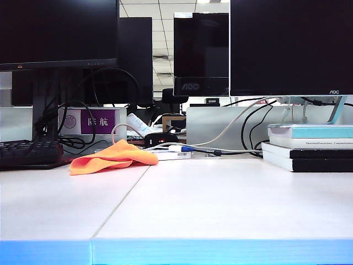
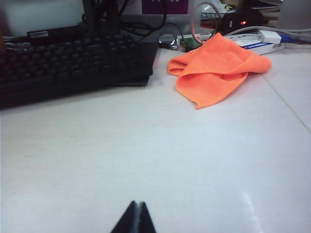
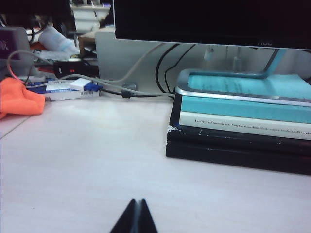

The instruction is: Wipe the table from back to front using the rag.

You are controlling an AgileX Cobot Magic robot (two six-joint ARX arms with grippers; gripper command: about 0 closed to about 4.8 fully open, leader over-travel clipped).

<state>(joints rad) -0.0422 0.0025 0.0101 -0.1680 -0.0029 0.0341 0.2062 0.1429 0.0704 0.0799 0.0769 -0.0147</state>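
The rag lies crumpled at the back of the white surface, just beside the keyboard. Both arms sit low and level – left claw pinched together, facing the rag; right claw likewise together, nearer the stacked books.

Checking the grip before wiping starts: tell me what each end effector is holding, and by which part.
Nothing is held. The left end effector and right end effector are both shut on nothing above the table; the orange rag lies crumpled near the keyboard.

left pincer: black, tapered tips; right pincer: black, tapered tips
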